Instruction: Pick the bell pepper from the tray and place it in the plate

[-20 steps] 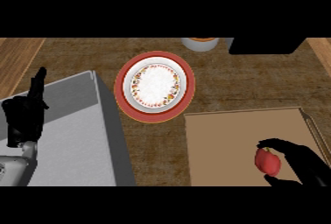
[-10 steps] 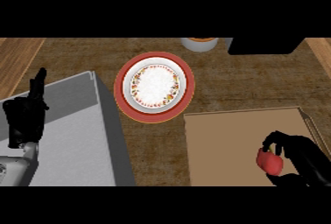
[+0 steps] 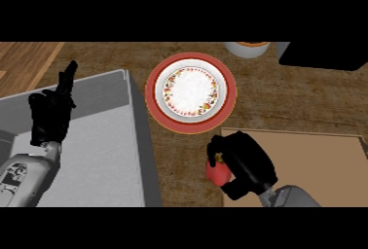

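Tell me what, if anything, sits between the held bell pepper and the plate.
Nothing visible does. The right hand is curled round the red bell pepper at the left edge of the tray. The plate lies up and to the left of it, with only bare counter between them.

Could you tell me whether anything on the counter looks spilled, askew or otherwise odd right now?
Nothing stands out. The red-rimmed round plate lies flat and bare, the right hand curls round the red bell pepper at the tan tray's left edge, nothing spilled.
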`<state>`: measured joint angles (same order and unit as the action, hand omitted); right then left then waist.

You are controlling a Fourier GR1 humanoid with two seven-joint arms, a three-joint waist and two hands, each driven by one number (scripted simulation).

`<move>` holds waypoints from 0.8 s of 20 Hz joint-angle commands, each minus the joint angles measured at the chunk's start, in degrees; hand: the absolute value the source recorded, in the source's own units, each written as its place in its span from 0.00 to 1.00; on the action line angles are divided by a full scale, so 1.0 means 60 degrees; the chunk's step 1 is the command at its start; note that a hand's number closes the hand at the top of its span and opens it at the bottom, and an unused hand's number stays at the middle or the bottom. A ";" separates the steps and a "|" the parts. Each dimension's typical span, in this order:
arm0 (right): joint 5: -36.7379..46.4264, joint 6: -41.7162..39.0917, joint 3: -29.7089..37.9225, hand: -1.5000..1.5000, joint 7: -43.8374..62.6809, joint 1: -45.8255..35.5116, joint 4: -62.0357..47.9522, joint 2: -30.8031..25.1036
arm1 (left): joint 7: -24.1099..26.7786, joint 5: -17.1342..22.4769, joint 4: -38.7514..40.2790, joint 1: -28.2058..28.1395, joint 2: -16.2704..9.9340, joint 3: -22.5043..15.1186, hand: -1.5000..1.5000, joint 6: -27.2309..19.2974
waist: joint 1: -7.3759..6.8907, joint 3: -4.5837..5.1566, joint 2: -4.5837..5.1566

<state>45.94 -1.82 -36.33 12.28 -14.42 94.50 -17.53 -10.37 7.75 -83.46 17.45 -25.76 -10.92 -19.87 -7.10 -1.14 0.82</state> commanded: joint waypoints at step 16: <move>0.0702 0.2380 0.0130 1.00 0.4077 -0.5175 -0.2763 0.2918 | -0.0123 0.0411 0.0440 -0.1411 0.1021 -0.0809 0.50 -0.0022 | 0.0601 0.0218 0.0006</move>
<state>51.67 10.90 -36.38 32.71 -41.52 82.19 -0.44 -9.10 7.49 -83.79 14.25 -26.32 -10.35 -22.33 -4.01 -1.32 -0.20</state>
